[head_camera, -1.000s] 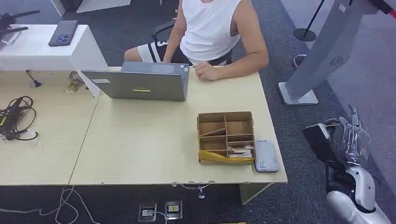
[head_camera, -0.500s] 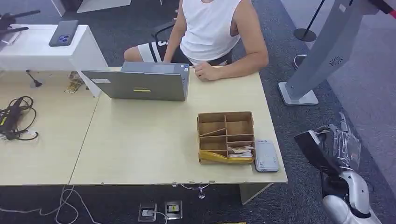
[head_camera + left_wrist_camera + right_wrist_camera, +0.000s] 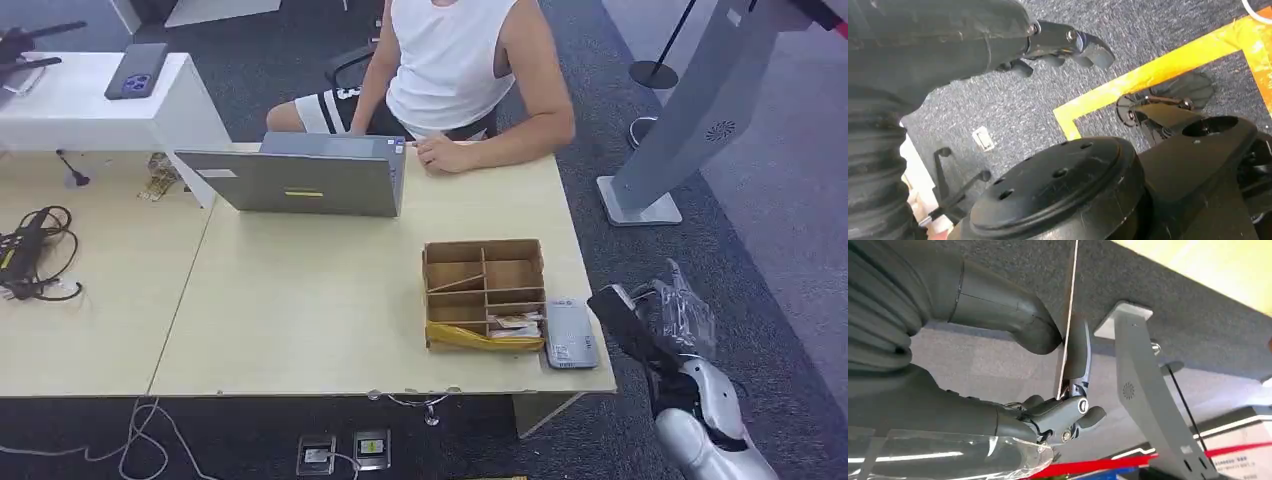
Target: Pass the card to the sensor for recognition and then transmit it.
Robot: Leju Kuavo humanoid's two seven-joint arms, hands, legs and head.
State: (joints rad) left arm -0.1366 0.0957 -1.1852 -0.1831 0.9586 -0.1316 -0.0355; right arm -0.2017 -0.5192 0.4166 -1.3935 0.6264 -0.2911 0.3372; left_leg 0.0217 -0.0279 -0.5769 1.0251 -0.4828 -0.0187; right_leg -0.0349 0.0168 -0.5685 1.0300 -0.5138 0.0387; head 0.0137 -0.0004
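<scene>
My right hand (image 3: 683,318) hangs just off the table's right edge and pinches a dark card (image 3: 623,324), which tilts toward the grey card sensor (image 3: 570,335). The sensor lies flat on the table's front right corner, a short gap from the card's near end. In the right wrist view the card (image 3: 1068,325) shows edge-on as a thin line, held between the thumb and a finger of that hand (image 3: 998,340). My left hand (image 3: 998,45) hangs over grey carpet, its fingers (image 3: 1083,47) holding nothing.
A compartmented cardboard box (image 3: 484,290) with papers sits beside the sensor on the wooden table (image 3: 300,310). A person (image 3: 455,70) sits behind a grey laptop (image 3: 300,180). A grey floor stand (image 3: 690,110) rises at the right. Cables (image 3: 30,255) lie far left.
My right hand has carried the card leftward and well down, from out over the carpet to close beside the table's edge and the sensor. Nothing on the table has moved.
</scene>
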